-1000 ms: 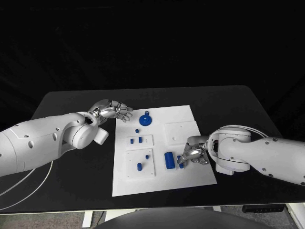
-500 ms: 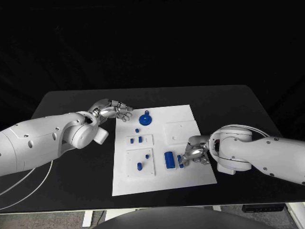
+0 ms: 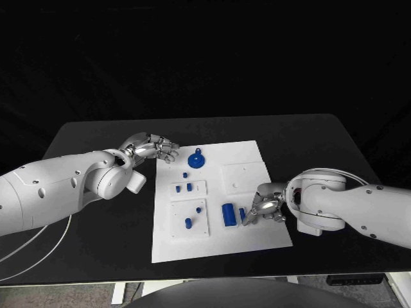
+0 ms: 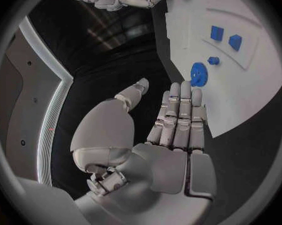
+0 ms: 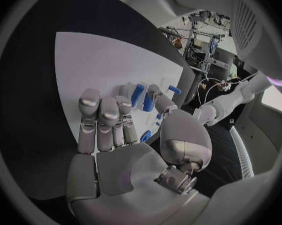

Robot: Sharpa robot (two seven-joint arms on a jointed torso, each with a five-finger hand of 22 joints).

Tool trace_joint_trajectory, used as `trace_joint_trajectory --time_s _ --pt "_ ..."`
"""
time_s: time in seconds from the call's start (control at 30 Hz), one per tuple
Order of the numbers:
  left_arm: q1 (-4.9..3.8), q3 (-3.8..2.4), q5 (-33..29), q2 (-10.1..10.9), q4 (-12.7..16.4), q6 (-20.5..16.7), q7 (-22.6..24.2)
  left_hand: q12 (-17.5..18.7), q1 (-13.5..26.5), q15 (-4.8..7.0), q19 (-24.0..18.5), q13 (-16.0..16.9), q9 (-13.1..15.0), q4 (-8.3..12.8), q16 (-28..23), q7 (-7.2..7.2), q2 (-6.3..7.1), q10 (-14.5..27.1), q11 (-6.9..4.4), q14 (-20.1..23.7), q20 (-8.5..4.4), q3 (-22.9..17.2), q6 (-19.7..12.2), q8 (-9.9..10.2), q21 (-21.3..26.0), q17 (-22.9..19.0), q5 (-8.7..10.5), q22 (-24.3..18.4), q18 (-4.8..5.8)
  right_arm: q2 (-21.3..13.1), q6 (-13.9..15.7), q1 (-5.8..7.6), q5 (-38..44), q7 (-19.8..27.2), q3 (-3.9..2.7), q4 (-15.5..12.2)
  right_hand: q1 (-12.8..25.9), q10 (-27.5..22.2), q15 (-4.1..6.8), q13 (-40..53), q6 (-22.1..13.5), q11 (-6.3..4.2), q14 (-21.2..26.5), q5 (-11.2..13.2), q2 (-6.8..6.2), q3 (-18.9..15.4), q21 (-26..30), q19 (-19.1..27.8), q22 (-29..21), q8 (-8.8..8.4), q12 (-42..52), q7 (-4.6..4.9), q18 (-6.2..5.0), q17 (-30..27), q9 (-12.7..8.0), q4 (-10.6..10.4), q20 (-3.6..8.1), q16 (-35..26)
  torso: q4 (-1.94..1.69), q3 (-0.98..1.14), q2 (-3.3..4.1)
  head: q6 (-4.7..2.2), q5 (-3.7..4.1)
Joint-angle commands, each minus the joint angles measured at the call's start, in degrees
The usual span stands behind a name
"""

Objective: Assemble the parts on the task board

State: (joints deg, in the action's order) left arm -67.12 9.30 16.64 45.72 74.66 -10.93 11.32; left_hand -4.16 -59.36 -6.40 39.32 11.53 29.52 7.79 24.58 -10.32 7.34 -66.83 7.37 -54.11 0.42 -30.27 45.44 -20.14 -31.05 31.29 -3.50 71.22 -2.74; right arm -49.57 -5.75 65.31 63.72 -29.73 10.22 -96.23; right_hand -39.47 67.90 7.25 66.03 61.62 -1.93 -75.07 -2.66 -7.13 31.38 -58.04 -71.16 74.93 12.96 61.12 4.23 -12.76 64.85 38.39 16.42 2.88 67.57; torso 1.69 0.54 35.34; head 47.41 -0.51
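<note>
While the left hand (image 3: 153, 149) is hovering open beside the task board (image 3: 252, 240)
Right hand (image 3: 266, 208) is hovering near a small blue part (image 3: 243, 215) beside a blue cylinder (image 3: 228, 214)

Head camera high above table (image 3: 94, 138), wrist cameras close behind each palm, all sharing the task board (image 3: 252, 240)

You're looking at a black table (image 3: 94, 237), matte, with rounded corners. Lying flat on it, about mid-table, is the white task board (image 3: 261, 240), a rectangle set slightly skewed to the table's edges, its long side running from the near edge toward the far one. The board stops short of the table's far edge, with bare black top beyond it and on both sides. From the left wrist you see the board (image 4: 253, 105) against the table (image 4: 125, 60), its edge flush on the surface. From the right wrist, the board (image 5: 97, 60) again lies flat on the table (image 5: 28, 85).
</note>
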Motion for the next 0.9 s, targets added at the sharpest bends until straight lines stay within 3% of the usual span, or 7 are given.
trace_joint_trajectory --time_s 0.03,0.27,0.57,0.9 --pt "-0.03 -0.04 0.13 -0.04 0.23 0.86 0.24 -0.03 0.40 -0.06 -0.13 -0.08 -0.09 -0.33 -0.33 0.07 -0.07 0.29 0.08 -0.15 0.29 0.10 -0.48 -0.36 0.35 0.08 0.15 0.08 -0.60 -0.07 -1.11 -0.05 -0.33 1.15 0.01 -0.08 -0.41 0.06 0.35 0.06 0.05 0.02 0.10 -0.15 0.66 -0.70 -0.04 0.21 0.16 0.17 -0.34 0.19 -2.24 0.06 -0.03 0.14 0.15 -0.40 -0.02 -0.02 -0.03 0.16 0.10" --pt "-0.03 -0.04 0.13 -0.02 0.18 0.89 0.21 -0.03 0.43 -0.06 -0.13 -0.09 -0.10 -0.36 -0.35 0.06 -0.08 0.29 0.08 -0.16 0.30 0.11 -0.49 -0.37 0.36 0.11 0.15 0.10 -0.60 0.19 -2.37 -0.05 -0.40 1.30 0.01 0.21 -1.68 0.08 0.38 0.10 0.09 -0.02 0.12 -0.16 1.54 -1.51 0.04 0.29 0.12 0.15 -0.40 0.16 -2.24 0.07 -0.10 0.22 0.23 -0.43 -0.05 -0.04 0.01 0.23 0.10" --pt "-0.03 -0.04 0.17 0.18 0.28 0.85 0.15 -0.03 0.41 -0.06 -0.12 -0.09 -0.10 -0.36 -0.37 0.06 -0.06 0.30 0.08 -0.17 0.29 0.11 -0.49 -0.38 0.38 0.14 0.15 0.12 -0.60 0.73 -2.23 -0.43 0.02 1.22 0.02 0.70 -6.64 0.19 0.34 0.16 0.23 -0.01 0.10 -0.15 2.32 -0.75 0.04 0.32 0.12 0.16 -0.47 0.16 -2.24 0.09 -0.25 0.14 0.22 -0.45 -0.07 -0.01 0.05 0.43 -0.01" --pt "-0.03 -0.04 0.20 0.11 0.21 0.80 0.11 -0.03 0.40 -0.06 -0.12 -0.09 -0.11 -0.37 -0.40 0.06 -0.05 0.30 0.08 -0.18 0.29 0.11 -0.50 -0.40 0.40 0.18 0.15 0.14 -0.60 1.25 -2.13 -0.64 0.33 1.16 0.02 1.35 -7.11 0.33 0.31 0.16 0.39 0.01 0.08 -0.15 3.36 -0.38 0.09 0.25 0.04 0.17 -0.51 0.18 -2.24 0.09 -0.35 -0.21 0.00 -0.48 -0.03 -0.03 -0.01 0.61 -0.03"
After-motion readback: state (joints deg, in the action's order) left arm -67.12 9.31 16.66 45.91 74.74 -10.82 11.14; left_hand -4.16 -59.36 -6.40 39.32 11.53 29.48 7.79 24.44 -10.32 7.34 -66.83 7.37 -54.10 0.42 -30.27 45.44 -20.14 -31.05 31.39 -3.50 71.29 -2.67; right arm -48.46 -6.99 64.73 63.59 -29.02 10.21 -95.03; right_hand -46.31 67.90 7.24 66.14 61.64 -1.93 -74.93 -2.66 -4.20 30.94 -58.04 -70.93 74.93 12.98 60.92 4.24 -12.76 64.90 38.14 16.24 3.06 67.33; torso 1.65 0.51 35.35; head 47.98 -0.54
